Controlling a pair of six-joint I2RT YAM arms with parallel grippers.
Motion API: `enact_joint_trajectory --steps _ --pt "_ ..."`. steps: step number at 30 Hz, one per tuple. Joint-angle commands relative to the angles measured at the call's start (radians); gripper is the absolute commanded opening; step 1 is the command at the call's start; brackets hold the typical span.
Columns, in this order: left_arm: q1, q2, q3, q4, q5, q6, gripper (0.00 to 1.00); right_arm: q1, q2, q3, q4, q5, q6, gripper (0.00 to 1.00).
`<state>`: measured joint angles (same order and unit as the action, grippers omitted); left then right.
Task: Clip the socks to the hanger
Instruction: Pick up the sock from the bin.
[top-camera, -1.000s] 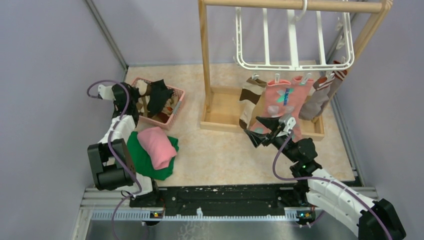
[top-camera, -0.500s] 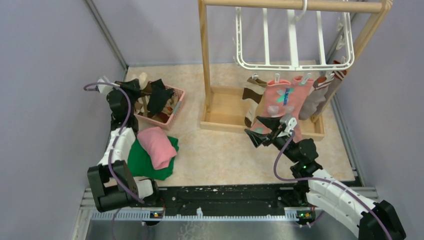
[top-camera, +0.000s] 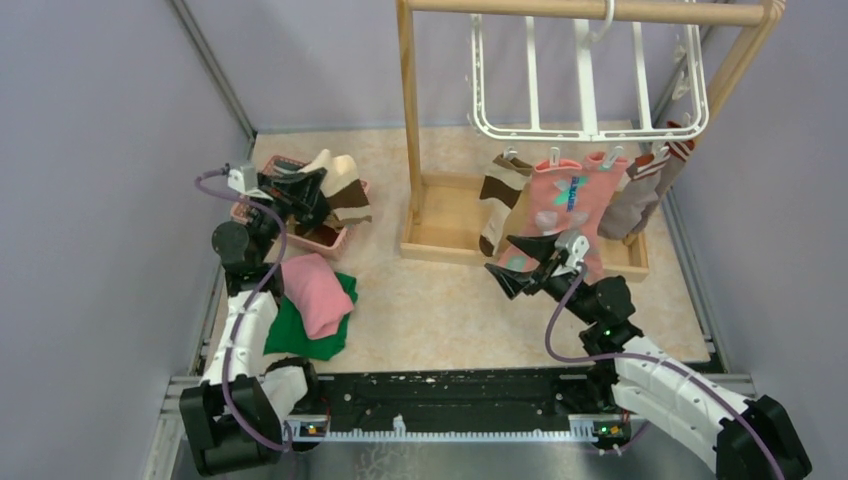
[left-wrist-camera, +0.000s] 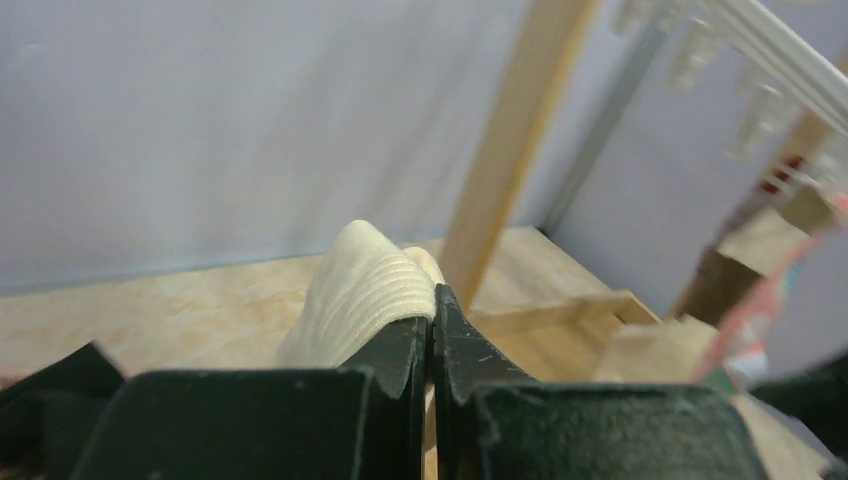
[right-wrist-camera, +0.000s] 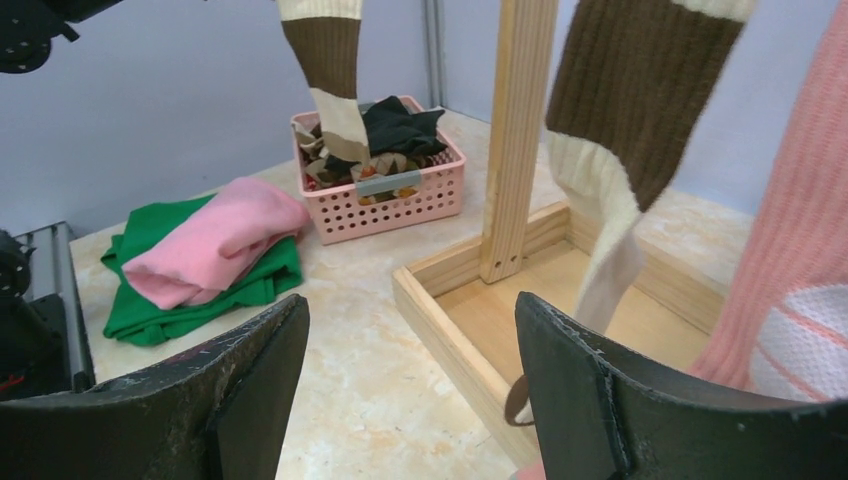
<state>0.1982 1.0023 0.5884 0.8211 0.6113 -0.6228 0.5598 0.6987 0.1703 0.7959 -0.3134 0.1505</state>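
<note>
My left gripper (top-camera: 312, 180) is shut on the cream cuff of a brown-cream striped sock (top-camera: 342, 190) and holds it above the pink basket (top-camera: 322, 240). In the left wrist view the cream cuff (left-wrist-camera: 365, 290) is pinched between the jaws of the left gripper (left-wrist-camera: 432, 310). The sock also hangs in the right wrist view (right-wrist-camera: 328, 60). The white hanger (top-camera: 590, 75) hangs from the wooden stand, with a brown-cream sock (top-camera: 503, 195), a salmon pink sock (top-camera: 562, 200) and a grey-brown sock (top-camera: 640, 190) clipped to it. My right gripper (top-camera: 520, 265) is open and empty below them.
The pink basket (right-wrist-camera: 385, 205) holds more dark socks. A pink cloth (top-camera: 312, 292) lies on a green cloth (top-camera: 300, 335) at the front left. The wooden stand (top-camera: 408, 110) has a tray base (top-camera: 440, 225). Purple walls close both sides.
My left gripper has lifted the brown-cream striped sock out of the basket and swung right, towards the stand. The right gripper has barely moved.
</note>
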Motion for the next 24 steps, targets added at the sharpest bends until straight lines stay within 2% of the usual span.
enact_joint_trajectory --steps 1,8,12,17,21,24 --pt "-0.076 -0.044 -0.013 0.219 0.280 0.038 0.00 -0.008 0.041 0.006 0.123 -0.125 -0.002 0.75" --pt "-0.350 -0.085 -0.023 0.191 0.359 0.148 0.00 0.008 0.158 -0.002 0.328 -0.305 0.013 0.76" --pt "-0.475 -0.091 -0.059 0.235 0.337 0.153 0.00 0.096 0.151 0.005 0.291 -0.319 -0.108 0.80" --pt "-0.562 -0.059 -0.117 0.387 0.292 0.071 0.00 0.212 0.154 0.058 0.109 -0.275 -0.297 0.81" --pt "-0.602 -0.021 -0.170 0.539 0.258 -0.012 0.00 0.223 0.181 0.061 0.113 -0.250 -0.304 0.81" --pt "-0.625 -0.012 -0.190 0.576 0.227 -0.025 0.00 0.247 0.236 0.068 0.162 -0.260 -0.279 0.80"
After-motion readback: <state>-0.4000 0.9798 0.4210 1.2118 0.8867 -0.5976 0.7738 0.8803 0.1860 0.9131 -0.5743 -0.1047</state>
